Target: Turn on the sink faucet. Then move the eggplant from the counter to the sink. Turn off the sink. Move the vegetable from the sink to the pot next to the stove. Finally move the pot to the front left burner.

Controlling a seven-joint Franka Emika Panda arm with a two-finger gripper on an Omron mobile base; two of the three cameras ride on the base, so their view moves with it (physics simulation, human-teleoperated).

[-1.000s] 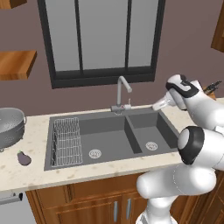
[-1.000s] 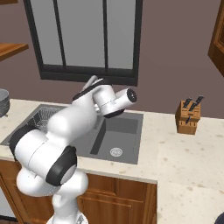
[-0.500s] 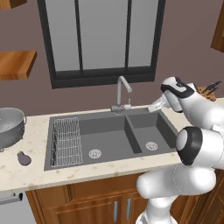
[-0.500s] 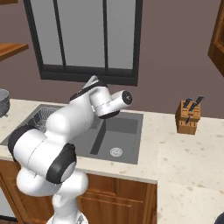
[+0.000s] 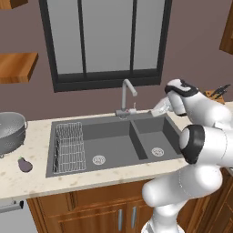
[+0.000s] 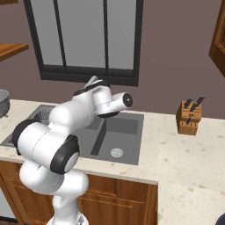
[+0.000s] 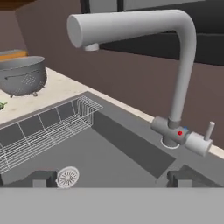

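The sink faucet (image 5: pixel 128 96) stands behind the divider of the dark grey sink (image 5: pixel 113 154), with its gooseneck spout (image 7: pixel 183 65) and small side lever (image 7: pixel 209 130) close ahead in the hand view. No water runs from it. My gripper (image 7: pixel 113 179) is open, its fingertips (image 7: pixel 43 178) wide apart over the basin and short of the faucet's base. From the left base view the gripper (image 5: pixel 155 110) hovers just right of the faucet. The eggplant (image 5: pixel 25 164) lies on the counter (image 5: pixel 32 179) left of the sink. The pot and the stove are out of view.
A silver colander (image 5: pixel 9 132) sits at the far left of the counter. A wire dish rack (image 5: pixel 69 146) fills the left part of the left basin. A knife block (image 6: pixel 189 117) stands on the counter right of the sink. A window rises behind the faucet.
The hand has swung left and slightly down toward the faucet. The gripper has stayed open. The eggplant and colander have not moved.
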